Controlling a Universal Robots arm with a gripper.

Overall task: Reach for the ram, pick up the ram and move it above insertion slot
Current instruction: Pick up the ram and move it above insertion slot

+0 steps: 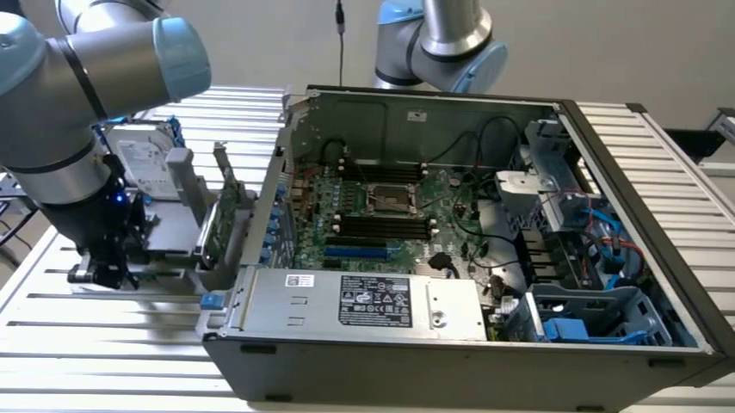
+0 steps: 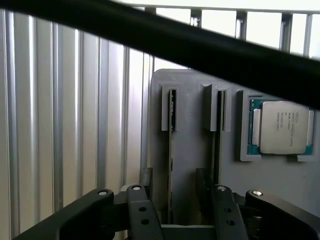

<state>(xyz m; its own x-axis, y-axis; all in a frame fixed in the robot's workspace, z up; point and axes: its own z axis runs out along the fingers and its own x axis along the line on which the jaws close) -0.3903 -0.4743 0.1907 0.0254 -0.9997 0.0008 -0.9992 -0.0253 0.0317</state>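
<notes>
The ram (image 2: 171, 150) stands on edge in a slot of the grey holder (image 2: 192, 100), so I see it as a thin green line. My gripper (image 2: 180, 217) hangs low over the holder, open. Its two black fingers (image 2: 137, 215) stand one on each side of the ram without touching it. In the exterior view the gripper (image 1: 109, 267) is down at the holder (image 1: 172, 249), left of the computer case, with the ram hidden behind the arm. The motherboard's black memory slots (image 1: 385, 225) lie inside the open case.
A processor chip (image 2: 280, 127) rests in the holder's pocket beside a second slot (image 2: 218, 115). A hard drive (image 1: 144, 163) and a taller green card (image 1: 230, 202) stand on the holder. The case wall (image 1: 267, 198) rises between holder and motherboard. A black cable (image 2: 200, 45) crosses the wrist view.
</notes>
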